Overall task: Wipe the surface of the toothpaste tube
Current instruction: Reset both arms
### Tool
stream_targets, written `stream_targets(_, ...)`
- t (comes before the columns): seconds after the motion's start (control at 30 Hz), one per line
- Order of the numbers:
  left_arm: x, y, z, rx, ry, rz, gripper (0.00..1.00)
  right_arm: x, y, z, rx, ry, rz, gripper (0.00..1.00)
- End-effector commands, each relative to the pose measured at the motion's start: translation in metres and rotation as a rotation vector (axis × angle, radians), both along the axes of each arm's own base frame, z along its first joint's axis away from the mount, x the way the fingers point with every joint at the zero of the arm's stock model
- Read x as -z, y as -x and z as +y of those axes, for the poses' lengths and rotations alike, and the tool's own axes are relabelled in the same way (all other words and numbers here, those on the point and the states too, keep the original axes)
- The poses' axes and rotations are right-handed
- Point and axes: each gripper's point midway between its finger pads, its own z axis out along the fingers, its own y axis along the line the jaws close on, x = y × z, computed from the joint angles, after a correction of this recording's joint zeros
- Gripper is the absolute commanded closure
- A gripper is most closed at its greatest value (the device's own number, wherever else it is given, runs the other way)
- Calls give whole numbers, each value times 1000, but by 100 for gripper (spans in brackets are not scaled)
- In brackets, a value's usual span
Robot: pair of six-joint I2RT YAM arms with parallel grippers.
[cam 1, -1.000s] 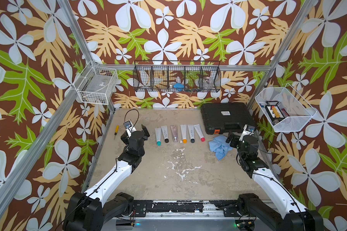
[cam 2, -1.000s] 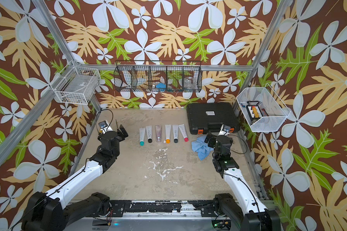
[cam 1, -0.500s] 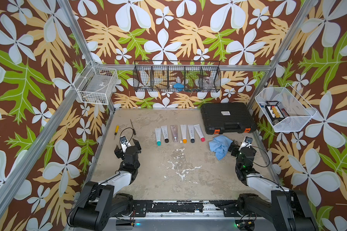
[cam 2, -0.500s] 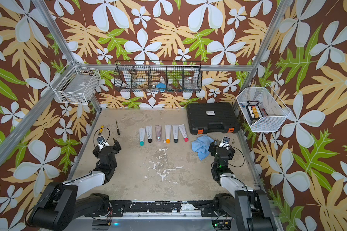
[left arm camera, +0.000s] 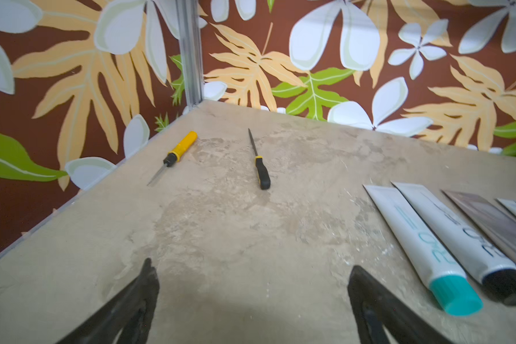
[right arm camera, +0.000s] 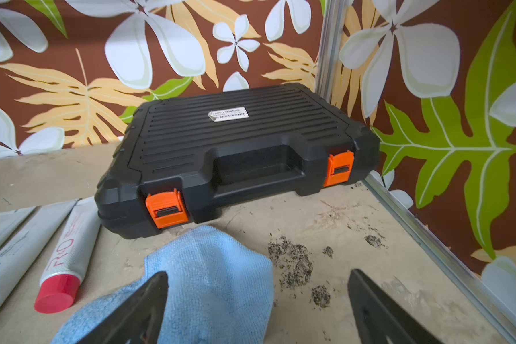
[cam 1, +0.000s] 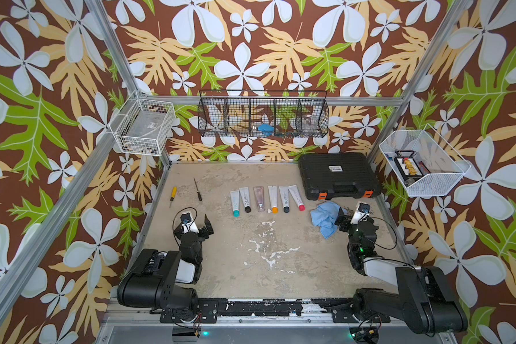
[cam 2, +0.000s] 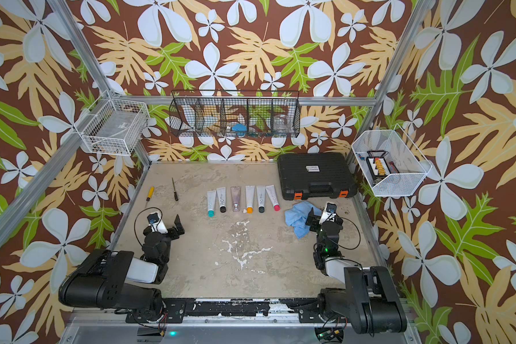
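Plastic toothpaste tube (cam 1: 295,198): probably light, soft, slippery; better hold at stiff cap end. Blue cloth (cam 1: 325,217) limp. Left gripper (left arm camera: 251,268), right gripper (right arm camera: 258,275): both spread wide, empty.

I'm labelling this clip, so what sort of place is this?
Probably a staged robot test cell, not a real room: an aluminium frame borders floral wallpaper, with a wire basket hung above a worn tabletop.
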Motion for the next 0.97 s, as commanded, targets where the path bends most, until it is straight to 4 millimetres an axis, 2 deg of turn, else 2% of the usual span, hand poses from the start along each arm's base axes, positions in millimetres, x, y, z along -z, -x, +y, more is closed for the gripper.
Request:
stream_targets(0.0, -34, -10, 0, -7, 1, -132, 0, -24, 4, -3, 16, 44, -131, 4)
stream_targets(0.07, -29, -16, -1, -1, -7, -94, 0, -9, -5, -4, 18, 35, -78, 5)
stream_targets(0.13, -28, -19, -1, -6, -2, -83, 0, 0, -9, 4, -31, 48, -72, 5)
stream_targets(0.27, -28, -21, 0, -12, -2, -82, 0, 4, -15, 10, -54, 61, -48, 0)
stream_targets(0.93, -27, -21, 0, -12, -3, -81, 0, 4, -15, 11, -61, 69, -47, 0)
